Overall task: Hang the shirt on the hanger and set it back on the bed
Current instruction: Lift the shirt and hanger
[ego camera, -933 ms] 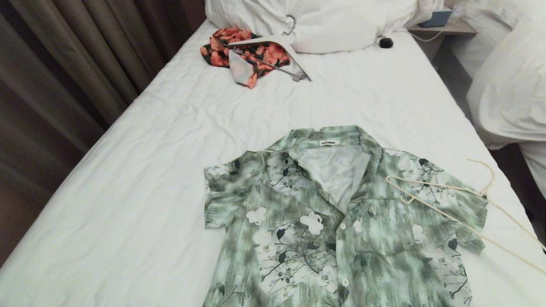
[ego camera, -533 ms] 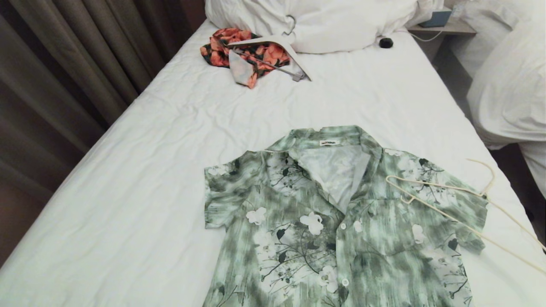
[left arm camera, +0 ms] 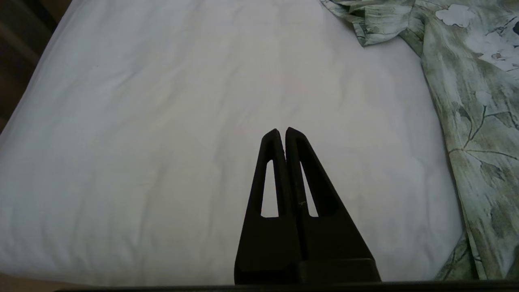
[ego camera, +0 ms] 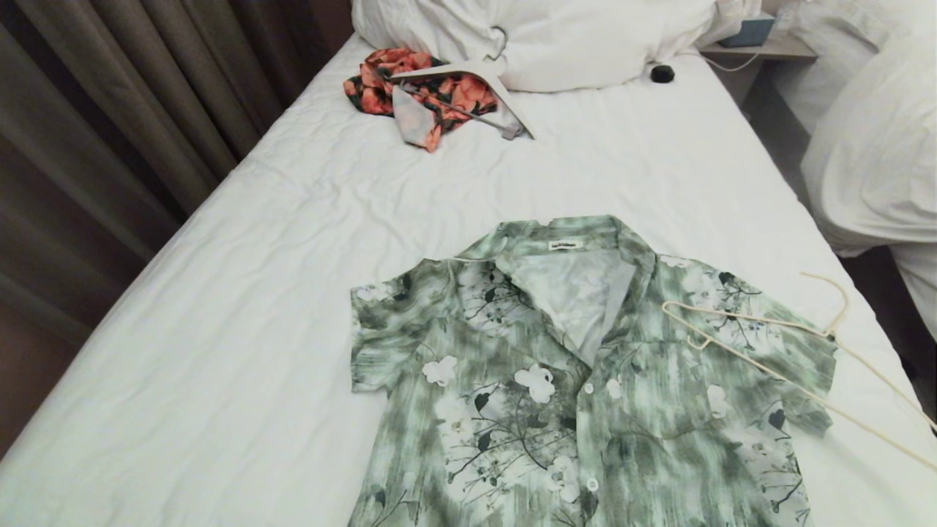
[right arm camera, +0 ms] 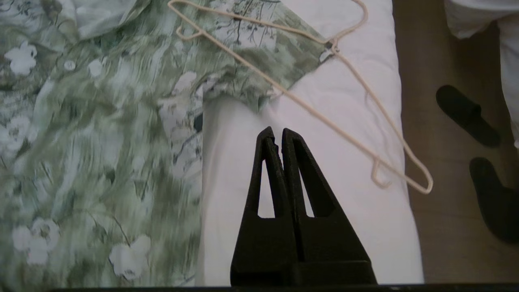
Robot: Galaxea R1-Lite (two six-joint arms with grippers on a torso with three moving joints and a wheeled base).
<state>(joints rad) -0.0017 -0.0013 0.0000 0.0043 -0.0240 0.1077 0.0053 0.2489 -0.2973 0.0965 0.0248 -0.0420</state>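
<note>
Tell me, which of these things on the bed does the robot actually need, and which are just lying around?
Needed: the green shirt; the cream hanger lying partly across its sleeve; the bed.

Lying about: the orange floral garment; the white hanger on it; the small black object; dark slippers on the floor.

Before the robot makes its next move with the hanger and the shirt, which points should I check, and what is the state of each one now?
1. Shirt lies flat on the bed, collar open: ok.
2. Hanger is free to pick up: ok; it lies partly over one sleeve, partly on the sheet.
3. Hanger is inside the shirt: not ok, it lies on top.
4. Right tool is open for a grasp: not ok, shut and empty.
5. Left tool is open: not ok, shut over bare sheet.
6. Lower buttons undone: cannot tell.
</note>
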